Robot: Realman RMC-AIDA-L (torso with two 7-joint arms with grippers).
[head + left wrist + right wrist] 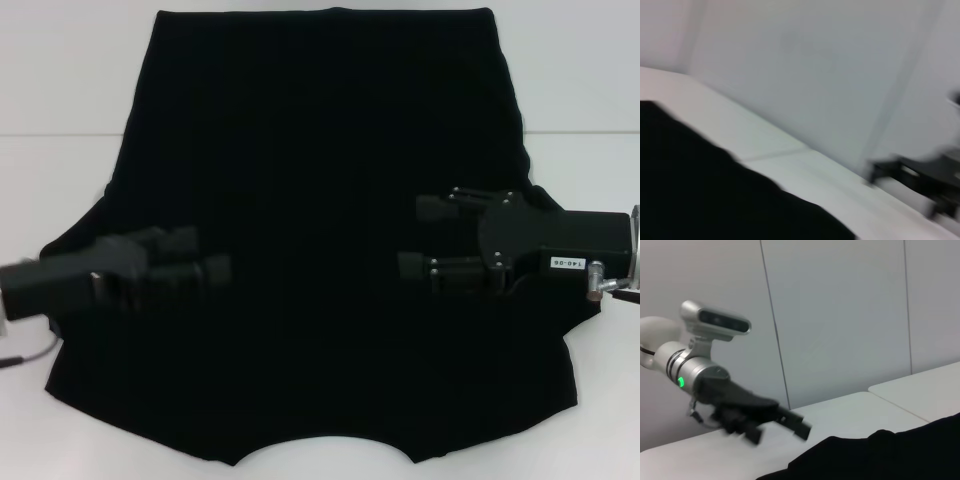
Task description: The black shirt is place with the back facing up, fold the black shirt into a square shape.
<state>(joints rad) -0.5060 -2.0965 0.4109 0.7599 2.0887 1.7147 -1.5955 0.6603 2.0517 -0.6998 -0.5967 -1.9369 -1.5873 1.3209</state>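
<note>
The black shirt (320,130) lies spread flat on the white table (60,170), plain side up, with no lettering showing. Its collar end is toward the table's near edge. My left gripper (212,253) hovers over the shirt's left part, open and empty, and looks motion-blurred. My right gripper (411,237) is over the shirt's right part, open and empty, with its fingers pointing at the left one. The left wrist view shows the shirt's edge (700,190) and the right gripper (935,175) far off. The right wrist view shows the shirt (890,455) and the left gripper (790,422).
Bare white table (590,440) borders the shirt on both sides and at the near corners. A seam between two table tops (775,152) runs across behind the shirt. A pale wall (840,315) stands beyond the table.
</note>
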